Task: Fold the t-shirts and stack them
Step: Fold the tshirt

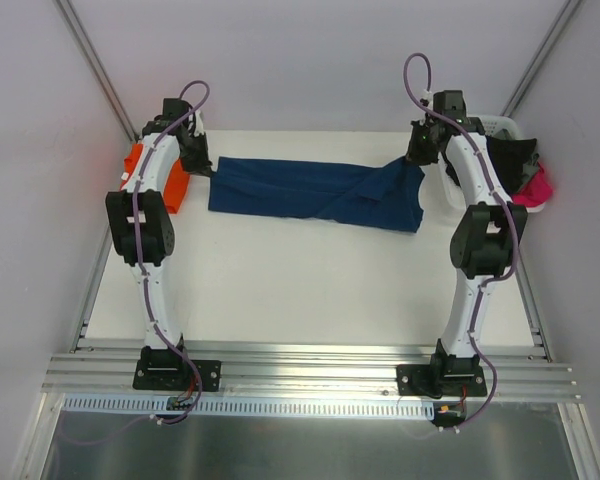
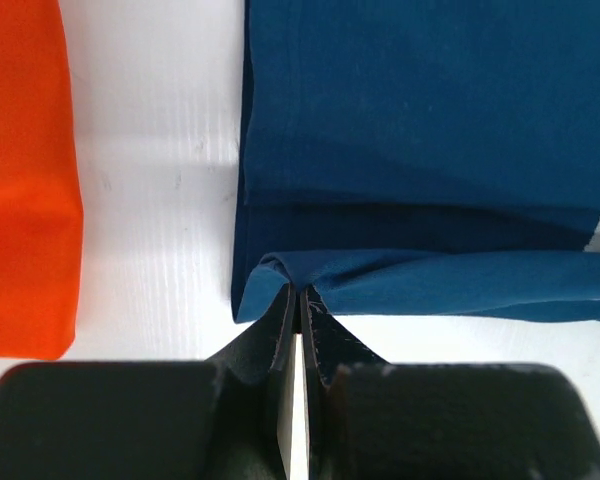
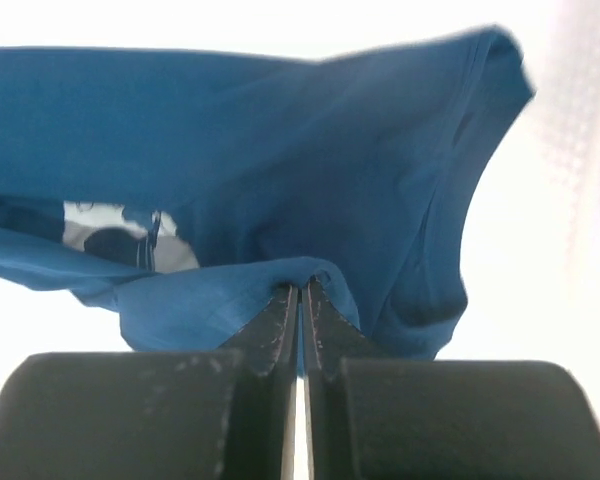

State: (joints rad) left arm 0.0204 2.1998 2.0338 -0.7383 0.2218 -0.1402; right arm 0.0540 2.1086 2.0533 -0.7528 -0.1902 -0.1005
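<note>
Left tool (image 2: 298,300) pinching edge of navy t-shirt (image 2: 420,130), right tool (image 3: 300,295) clamped on far end; long axis runs tool to tool, orange t-shirt (image 2: 25,170) sits outside left one.

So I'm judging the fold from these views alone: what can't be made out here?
- Navy blue cloth t-shirt: its pale chest print shows only as slivers in both wrist views; folded cloth covers it.
- Bright orange cloth t-shirt: top view, left arm hides most; left wrist view crops it.
- White plastic basket: top view, right arm partly hides its dark and pink contents.
</note>
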